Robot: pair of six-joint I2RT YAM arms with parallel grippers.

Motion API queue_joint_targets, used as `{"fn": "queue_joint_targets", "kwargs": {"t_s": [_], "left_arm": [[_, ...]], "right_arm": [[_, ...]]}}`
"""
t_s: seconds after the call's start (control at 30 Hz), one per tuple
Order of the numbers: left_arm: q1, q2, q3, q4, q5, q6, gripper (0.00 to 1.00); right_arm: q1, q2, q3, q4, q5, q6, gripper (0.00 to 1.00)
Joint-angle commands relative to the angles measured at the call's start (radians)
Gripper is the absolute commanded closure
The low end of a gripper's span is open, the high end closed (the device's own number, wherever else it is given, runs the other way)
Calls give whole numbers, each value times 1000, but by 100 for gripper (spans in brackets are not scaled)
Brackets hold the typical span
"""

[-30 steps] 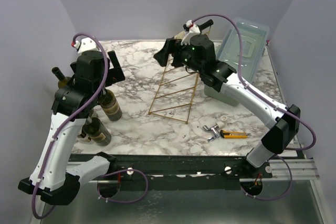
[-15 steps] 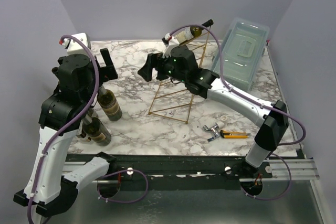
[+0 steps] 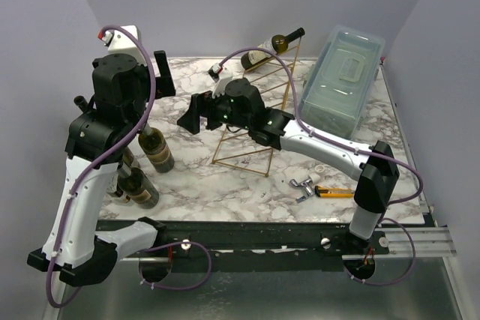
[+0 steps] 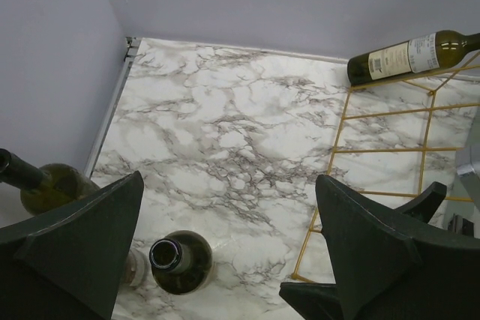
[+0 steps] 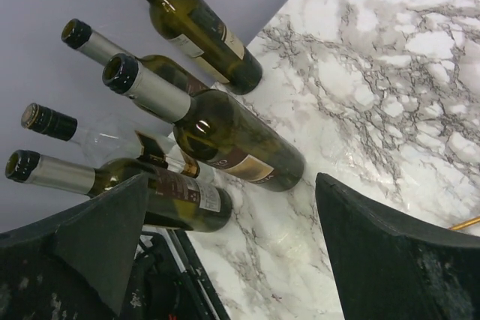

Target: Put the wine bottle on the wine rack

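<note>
Up at the far-right corner of the desk (image 3: pixel 195 177) sits one pale blue-grey plastic box (image 3: pixel 341 84). Its lid is on, and I cannot tell what is inside. The other holder is the wine rack (image 4: pixel 379 149), a slanted gold wire frame at the middle of the far edge. It carries one wine bottle (image 3: pixel 274 44), which lies on its side across the top rung with its neck pointing toward the box. The lower rungs are bare.

Five standing bottles (image 5: pixel 225 140) cluster at the left edge toward the near-left corner. One is clear glass and the others are dark. At least two are uncorked, and the rest wear foil or a cap. Two small tools lie close together near the near-right corner: a yellow-handled cutter (image 3: pixel 334 192) and a small metal tool (image 3: pixel 303 185).

The right arm reaches across in front of the rack. The right gripper (image 5: pixel 231 179) hangs between the rack and the bottle cluster, its fingers spread wide with nothing between them. The left gripper (image 4: pixel 229 181) is raised above the cluster, likewise spread and holding nothing, and looks down on the marble and the rack beyond.
</note>
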Motion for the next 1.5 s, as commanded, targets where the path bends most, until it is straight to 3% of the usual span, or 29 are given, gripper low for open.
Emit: {"fn": "queue_joint_targets", "kwargs": {"t_s": [0.0, 0.13, 0.4, 0.9, 1.23, 1.47], "left_arm": [[-4, -38, 30, -42, 53, -2, 1], [-4, -70, 42, -85, 189, 56, 1], [-5, -164, 100, -112, 241, -54, 1], [-6, -178, 133, -152, 47, -119, 1], [-6, -187, 119, -173, 24, -137, 1], [-6, -192, 144, -194, -9, -149, 1]], "right_arm": [[24, 31, -16, 84, -53, -88, 6], [43, 25, -79, 207, -31, -153, 6], [94, 106, -24, 252, -31, -147, 7], [164, 288, 218, 220, 80, -182, 11], [225, 397, 436, 70, 261, -259, 15], [241, 430, 483, 24, 343, -270, 15]]}}
